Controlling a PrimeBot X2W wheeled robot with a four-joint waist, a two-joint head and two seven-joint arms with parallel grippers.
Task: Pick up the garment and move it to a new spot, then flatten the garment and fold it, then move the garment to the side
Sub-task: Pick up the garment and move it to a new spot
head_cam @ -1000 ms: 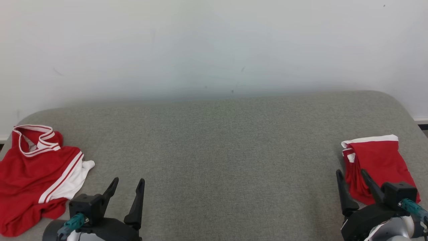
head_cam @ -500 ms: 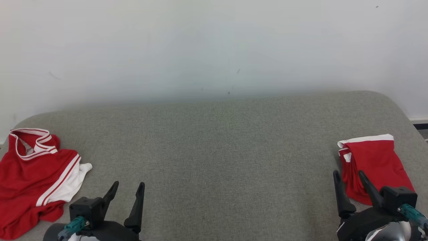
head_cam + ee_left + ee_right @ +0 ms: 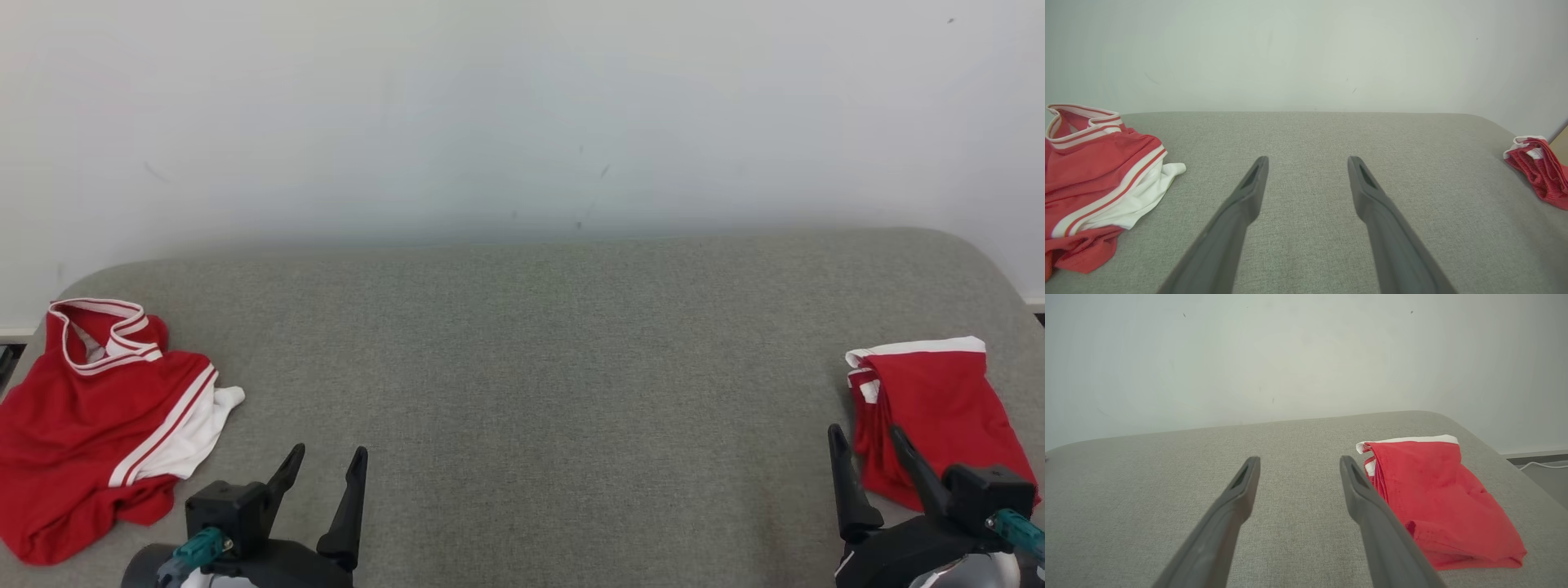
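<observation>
Gaping wide, the left fingers held nothing and pointed up the worktop. The red jersey lay in a crumpled heap just to their left, near the worktop's left end. It looked soft, thin and light, so it would likely sag and bunch when lifted. Its striped neck seemed a good spot to pinch. The right fingers were wide open and empty too, beside a folded red cloth. Both sets sat low at the near edge, level, not reaching.

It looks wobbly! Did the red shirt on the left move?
No. The red shirt keeps its spot on the grey cushion; only the camera shifted.
</observation>
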